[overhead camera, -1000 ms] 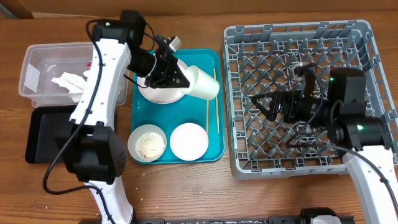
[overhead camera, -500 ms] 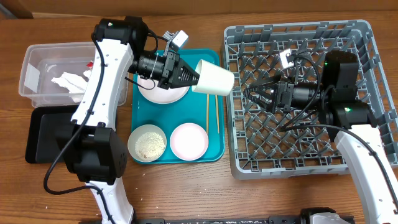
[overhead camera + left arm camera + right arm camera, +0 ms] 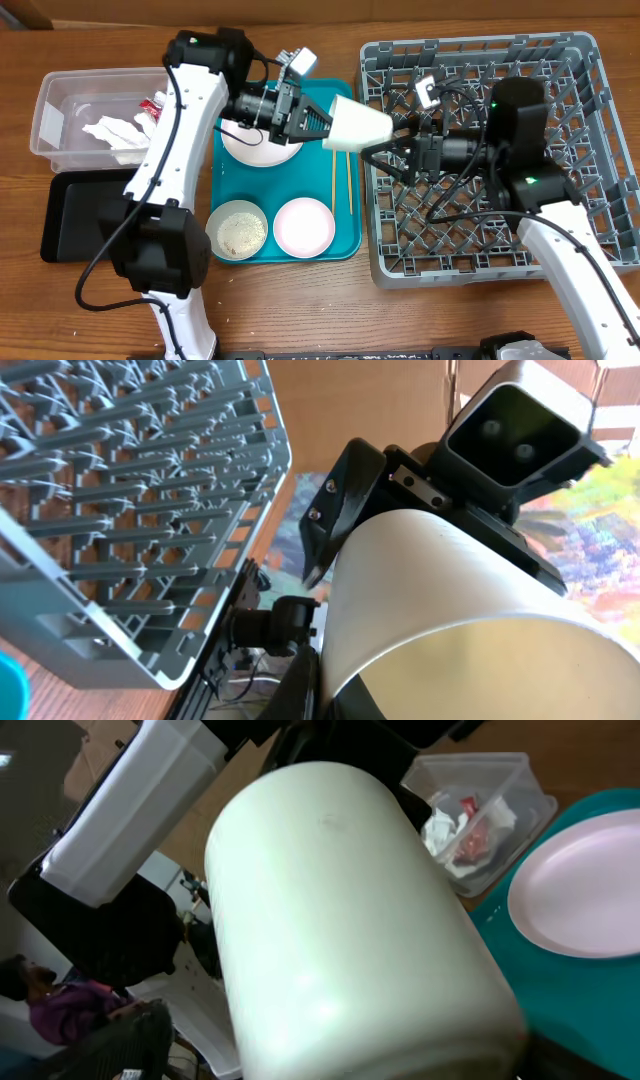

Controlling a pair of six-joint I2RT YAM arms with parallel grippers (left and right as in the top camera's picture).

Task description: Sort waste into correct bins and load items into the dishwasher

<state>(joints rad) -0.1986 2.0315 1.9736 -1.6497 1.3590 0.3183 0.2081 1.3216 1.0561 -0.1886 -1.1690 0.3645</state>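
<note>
Wooden surface (image 3: 300,300) from above, and the action is right in the middle. The left hand (image 3: 318,121) is clamped tight on the small white cup (image 3: 358,124), holding it on its side in the air over the gap between the teal tray (image 3: 340,240) and the grey dish rack (image 3: 560,60). The right hand (image 3: 386,142) is there to meet it, fingers spread wide on either side of the cup's far end. Whether they touch it, I cannot tell.

On the teal tray sit the round white plate (image 3: 262,150), a bowl of beige grains (image 3: 237,230), a white bowl (image 3: 304,225) and two chopsticks (image 3: 334,185). Far left, the clear tub (image 3: 60,100) holds napkin pieces (image 3: 110,130) and the red wrapper (image 3: 155,103), with the black tray (image 3: 65,215) just beside it.
</note>
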